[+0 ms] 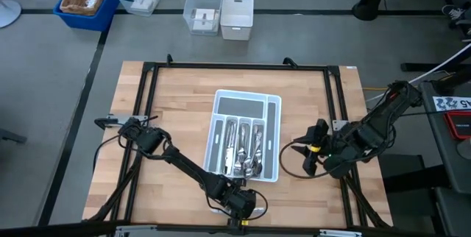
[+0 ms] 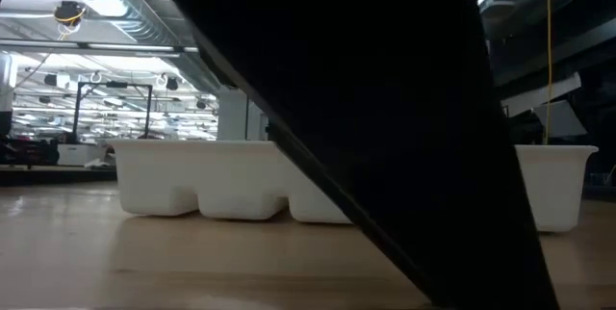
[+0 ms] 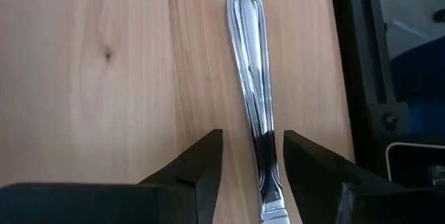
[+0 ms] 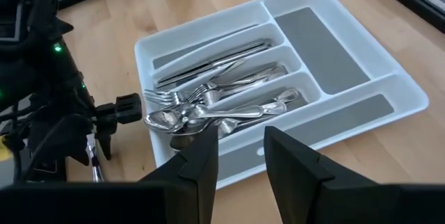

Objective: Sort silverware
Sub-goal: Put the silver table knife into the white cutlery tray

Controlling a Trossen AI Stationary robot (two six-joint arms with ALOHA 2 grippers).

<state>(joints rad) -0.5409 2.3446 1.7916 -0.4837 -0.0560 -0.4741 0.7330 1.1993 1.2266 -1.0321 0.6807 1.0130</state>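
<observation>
My left gripper (image 1: 241, 206) is down at the table's near edge, in front of the white divided tray (image 1: 274, 130). It is open, and its fingers (image 3: 208, 161) stand on either side of one shiny silverware handle (image 3: 247, 57) that lies flat on the wood. The handle's rounded end points away from the gripper, and its other end is hidden under the gripper. More forks and spoons (image 4: 215, 99) lie heaped in the tray's long slots (image 1: 243, 156). My right gripper (image 4: 240, 161) is open and holds nothing. It waits to the right of the tray (image 1: 313, 156).
A black frame rail (image 3: 361, 78) runs close beside the handle at the table's near edge. The tray's wide far slot (image 4: 320, 43) and side slot (image 4: 348, 113) are bare. Bins (image 1: 87, 0) (image 1: 202, 9) stand on the floor beyond the far edge. A dark arm cuts across the low view.
</observation>
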